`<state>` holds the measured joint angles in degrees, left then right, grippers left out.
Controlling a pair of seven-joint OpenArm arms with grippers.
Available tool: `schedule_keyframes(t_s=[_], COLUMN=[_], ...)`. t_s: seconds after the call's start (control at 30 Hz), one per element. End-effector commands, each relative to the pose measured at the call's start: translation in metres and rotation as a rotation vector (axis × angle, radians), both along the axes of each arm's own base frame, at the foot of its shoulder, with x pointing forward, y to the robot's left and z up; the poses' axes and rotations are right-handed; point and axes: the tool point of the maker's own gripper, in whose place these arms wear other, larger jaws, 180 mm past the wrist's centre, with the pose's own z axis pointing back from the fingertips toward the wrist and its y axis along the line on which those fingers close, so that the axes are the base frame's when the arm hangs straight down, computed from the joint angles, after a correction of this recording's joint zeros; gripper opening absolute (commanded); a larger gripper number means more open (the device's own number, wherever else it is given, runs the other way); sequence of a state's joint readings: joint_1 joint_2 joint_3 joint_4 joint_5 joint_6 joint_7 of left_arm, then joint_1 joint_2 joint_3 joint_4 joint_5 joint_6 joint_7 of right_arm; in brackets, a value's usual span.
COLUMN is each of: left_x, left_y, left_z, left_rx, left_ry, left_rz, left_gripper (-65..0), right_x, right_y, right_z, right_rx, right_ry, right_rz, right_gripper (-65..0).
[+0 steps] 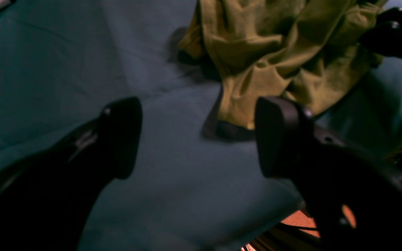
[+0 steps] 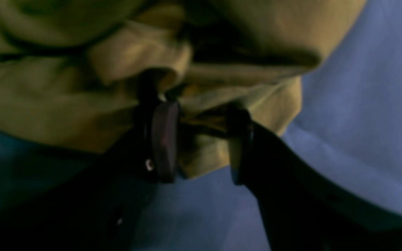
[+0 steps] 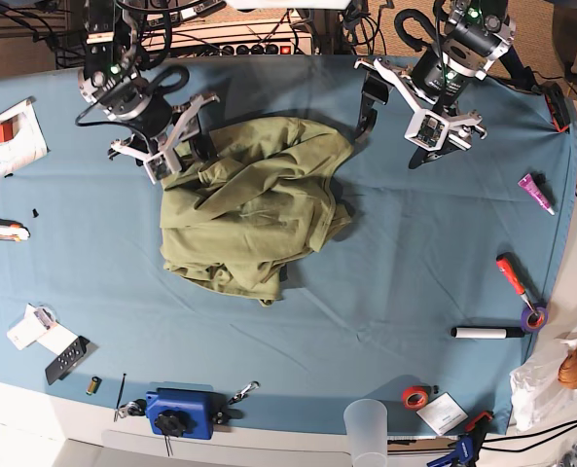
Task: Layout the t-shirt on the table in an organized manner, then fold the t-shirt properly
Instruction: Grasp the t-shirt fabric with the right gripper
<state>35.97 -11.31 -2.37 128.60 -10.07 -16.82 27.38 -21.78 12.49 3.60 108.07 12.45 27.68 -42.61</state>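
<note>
The olive-green t-shirt (image 3: 249, 204) lies crumpled in a heap left of centre on the teal table (image 3: 414, 253). My right gripper (image 3: 186, 151) is at the heap's upper-left edge. In the right wrist view its fingers (image 2: 164, 139) stand partly apart astride a fold of the t-shirt (image 2: 65, 87), so I read it as open; whether the cloth is pinched is unclear. My left gripper (image 3: 387, 131) hovers wide open just off the heap's upper-right corner. In the left wrist view the left gripper (image 1: 199, 115) has only table (image 1: 47, 52) between its fingers, with the t-shirt (image 1: 274, 45) just beyond.
Small items ring the table: a white sheet with a red block (image 3: 11, 136) at left, a purple tube (image 3: 536, 193), a red screwdriver (image 3: 512, 277) and a marker (image 3: 483, 333) at right. A blue device (image 3: 181, 413), a clear cup (image 3: 366, 423) and red tape (image 3: 414, 396) sit along the front edge.
</note>
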Motion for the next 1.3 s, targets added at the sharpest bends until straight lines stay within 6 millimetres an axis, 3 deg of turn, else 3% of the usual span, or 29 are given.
schedule_keyframes(t_s=[0.0, 0.13, 0.23, 0.5, 0.67, 0.9, 1.0, 1.1, 1.27], left_x=[0.002, 0.001, 0.002, 0.002, 0.002, 0.006, 0.006, 0.006, 0.006], left_y=[-0.002, -0.002, -0.002, -0.002, -0.002, -0.002, -0.002, -0.002, -0.002], left_z=[0.01, 0.01, 0.01, 0.01, 0.01, 0.013, 0.014, 0.013, 0.013], left_rx=[-0.021, -0.021, -0.022, -0.022, -0.022, -0.023, -0.023, -0.023, -0.023], left_ry=[-0.034, -0.034, -0.035, -0.035, -0.035, -0.049, -0.051, -0.05, -0.05], left_rz=[-0.005, -0.005, -0.005, -0.005, -0.005, -0.004, -0.005, -0.005, -0.005], left_gripper=[-15.2, -15.2, -15.2, -15.2, -15.2, -15.2, -15.2, -15.2, -15.2], right_x=[0.007, 0.01, 0.003, -0.014, -0.015, -0.015, -0.024, -0.034, -0.037], right_y=[-0.001, 0.002, 0.019, 0.038, 0.046, 0.058, 0.077, 0.094, 0.109], right_z=[0.002, -0.015, -0.012, -0.011, 0.0, -0.001, -0.005, -0.011, -0.004], right_rx=[0.019, 0.066, 0.135, 0.212, 0.252, 0.269, 0.281, 0.256, 0.263], right_ry=[-0.018, 0.035, 0.059, 0.136, 0.136, 0.129, 0.154, 0.178, 0.16], right_rz=[-0.004, 0.019, 0.093, 0.179, 0.197, 0.199, 0.252, 0.317, 0.368], right_gripper=[-41.8, -41.8, -41.8, -41.8, -41.8, -42.0, -49.6, -64.2, -65.0])
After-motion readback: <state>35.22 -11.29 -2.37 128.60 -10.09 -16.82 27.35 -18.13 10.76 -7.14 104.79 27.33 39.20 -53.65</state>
